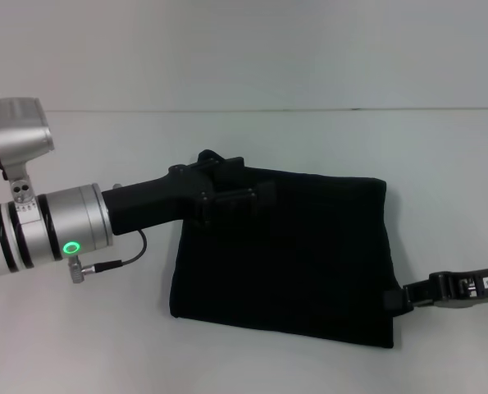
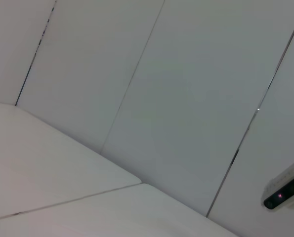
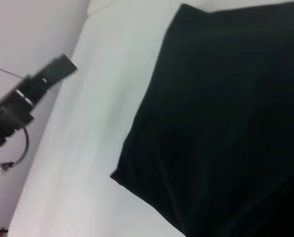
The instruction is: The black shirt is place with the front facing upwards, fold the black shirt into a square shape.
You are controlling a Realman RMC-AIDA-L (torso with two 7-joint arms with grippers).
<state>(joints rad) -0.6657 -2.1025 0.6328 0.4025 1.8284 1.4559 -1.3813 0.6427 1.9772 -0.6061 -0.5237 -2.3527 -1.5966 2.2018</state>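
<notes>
While shirt (image 1: 293, 254) lies folded to near-square at table (image 1: 79, 345) centre, risks remain. Left gripper (image 1: 227, 193) over shirt's far-left corner — jaws open; careless lift could drag top layer and spoil fold. Right gripper (image 1: 403, 295) at shirt's near-right edge, apparently touching cloth, grasp not discernible — snag on withdrawal possible. Surroundings: bare table, wall (image 1: 244, 49) behind; nothing obstructs either arm.

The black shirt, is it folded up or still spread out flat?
Folded. The black shirt lies on the white table as a compact, roughly square block: no sleeves, collar or lettering show.
</notes>
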